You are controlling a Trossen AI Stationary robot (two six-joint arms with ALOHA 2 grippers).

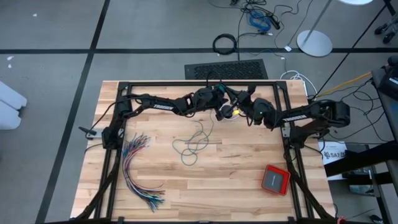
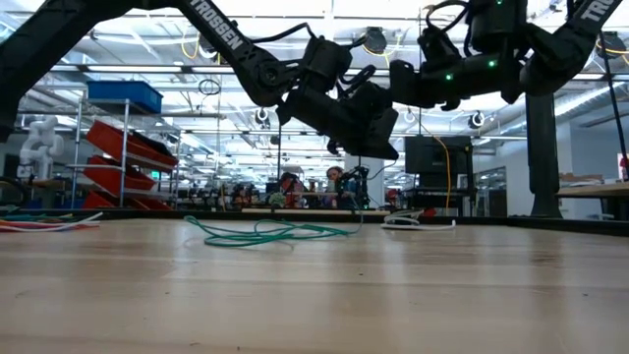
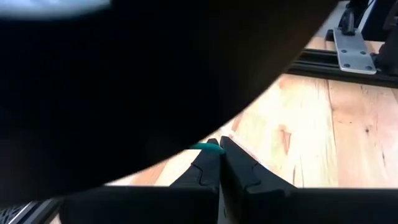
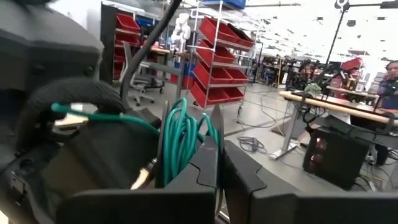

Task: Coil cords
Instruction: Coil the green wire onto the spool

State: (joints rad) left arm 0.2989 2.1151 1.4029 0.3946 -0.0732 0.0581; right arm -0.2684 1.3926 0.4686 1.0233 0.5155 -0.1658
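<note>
The teal-green cord lies partly in loose loops on the table's middle [image 1: 191,148] [image 2: 265,233]; its other part is wound into a small coil [image 4: 180,140] up at the grippers. Both arms meet above the table's far middle. My left gripper [image 3: 221,149] [image 1: 219,104] is shut, with a bit of teal cord at its fingertips. My right gripper [image 4: 219,149] [image 1: 235,111] is shut, level, right beside the coil. A white cord end [image 2: 418,222] rests on the table farther back. The right arm's dark body fills most of the left wrist view. My left gripper pinches a short stretch of the teal cord [image 3: 208,147] between its two fingers, only at their free ends, clear above the table. My right gripper has the coil of several teal turns [image 4: 186,127] at its fingertips. One finger [image 4: 202,165] hides the place of contact. A single strand [image 4: 99,116] runs off sideways from the coil.
A fanned bundle of many-coloured wires [image 1: 138,167] lies at the table's left. A red box [image 1: 275,179] sits near the right front corner. The black frame rails [image 1: 186,83] run along the table's far edge and sides. Bare wood shows at the near middle.
</note>
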